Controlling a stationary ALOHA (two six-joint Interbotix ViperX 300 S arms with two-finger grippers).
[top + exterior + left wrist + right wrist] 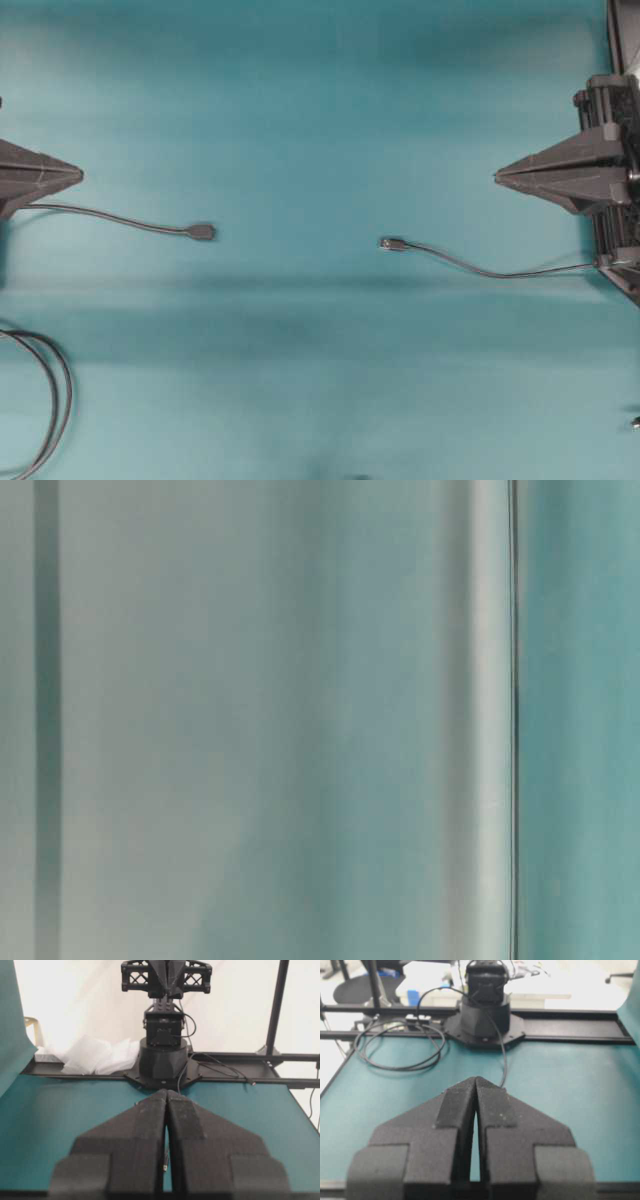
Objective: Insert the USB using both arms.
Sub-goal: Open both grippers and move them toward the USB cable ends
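Both grippers are closed tight with nothing in them. Seen from above, the left gripper [80, 176] pokes in from the left edge of the teal table [300, 100], and its two pointed fingers [150, 1120] press together. The right gripper [497, 178] pokes in from the right edge, and its fingers [460, 1105] meet at the tips too.

The USB [392, 243] lies flat on the table near the middle, a little to the right. Its small shiny plug points left. Its thin black cable runs off toward the right arm. It sits below and to the left of the right gripper, not touching it.

To the left of the USB, well apart, lies the socket cable [202, 232], with its dark boxy end pointing at the plug. The looped cable [55, 400] lies far to the lower left of the USB.

The table-level view is only a blur.
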